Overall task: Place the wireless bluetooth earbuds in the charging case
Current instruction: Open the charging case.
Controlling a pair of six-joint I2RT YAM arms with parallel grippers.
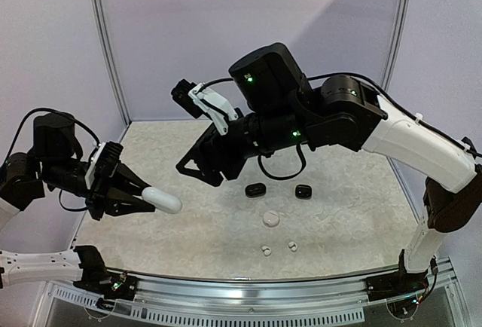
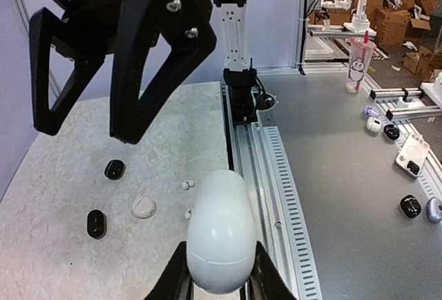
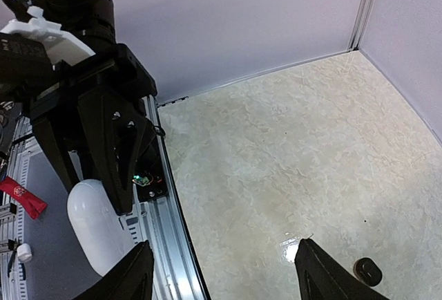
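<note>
On the counter, a pale marbled slab, lilac walls close the far side and both flanks, with metal posts at the far corners and a ribbed aluminium rail along the near edge. The loose items lie near the middle of the slab, well apart from every wall: two white buds nearest the rail, a white disc just beyond them, and two black ovals farther back, side by side but apart. The left hand is raised over the left margin of the counter, close to the left wall, clamped on the rear of a white egg-shaped case whose tip points toward the centre. The right hand hangs above the mid-counter, behind the ovals, its fingers spread with nothing between them.
</note>
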